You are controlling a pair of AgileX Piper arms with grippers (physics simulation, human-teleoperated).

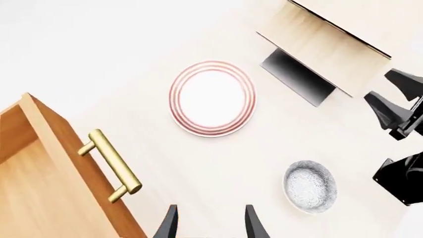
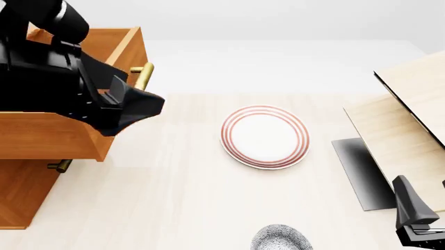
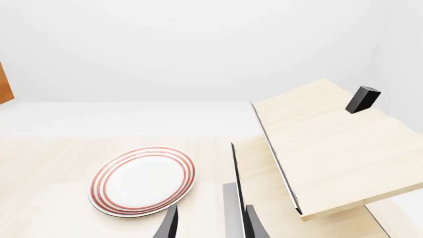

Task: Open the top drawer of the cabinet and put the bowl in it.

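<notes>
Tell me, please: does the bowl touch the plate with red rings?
Apart. In the left wrist view a wide strip of bare table lies between the bowl and the plate. The front view shows the same gap.

The bench (image 2: 174, 198) is pale wood with soft light lines in it. A flat white plate with red rings (image 2: 265, 137) lies near the middle of it. Nearer to the arms sits a small round bowl (image 2: 280, 238), white with dark speckles, well apart from the plate. On the left side stands an orange-brown wooden cabinet (image 2: 21, 192). Its top drawer (image 2: 49, 133) is pulled out over the bench. On the right side stands a pale wooden structure with black edges (image 2: 403, 130).
</notes>
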